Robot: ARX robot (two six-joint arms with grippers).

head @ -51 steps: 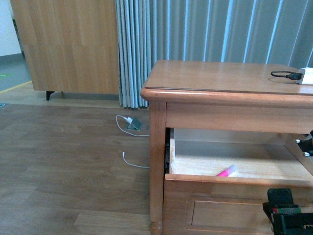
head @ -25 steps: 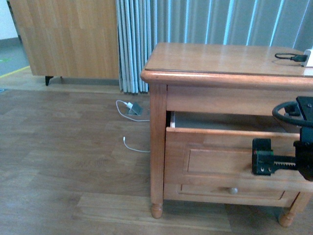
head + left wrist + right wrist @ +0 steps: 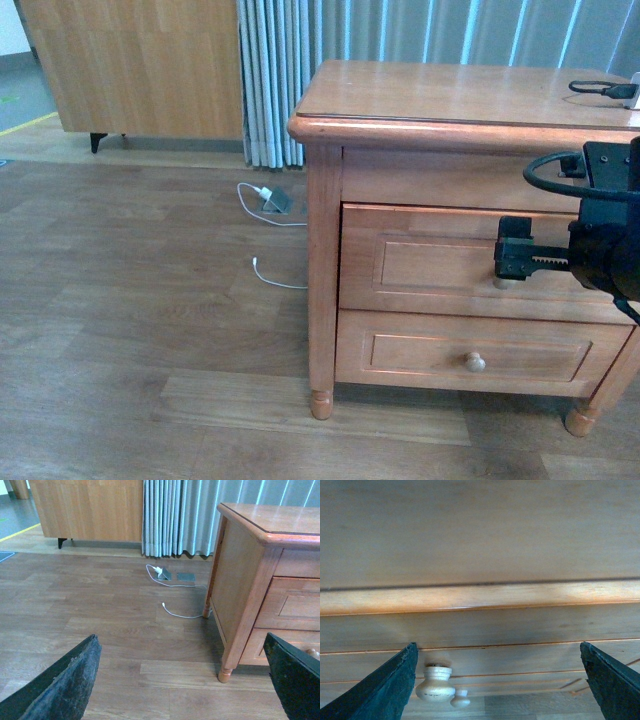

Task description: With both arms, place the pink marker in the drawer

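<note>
The upper drawer (image 3: 420,260) of the wooden cabinet (image 3: 450,100) is shut, its panelled front flush. The pink marker is hidden. My right gripper (image 3: 512,262) is open and empty right in front of the drawer front, by its round knob (image 3: 435,683). In the right wrist view the gripper (image 3: 497,670) has its jaws wide apart, with the knob just inside one finger (image 3: 390,685). My left gripper (image 3: 181,660) is open and empty, off to the cabinet's left side over the floor, and is out of the front view.
The lower drawer (image 3: 470,355) with its own knob (image 3: 475,361) is shut. A black cable (image 3: 600,88) lies on the cabinet top at the far right. A white charger and cable (image 3: 268,200) lie on the wood floor left of the cabinet. Curtains hang behind.
The upper drawer, open with the pink marker lying inside a second ago, has been pushed shut. My right arm has come up in front of the drawer front.
</note>
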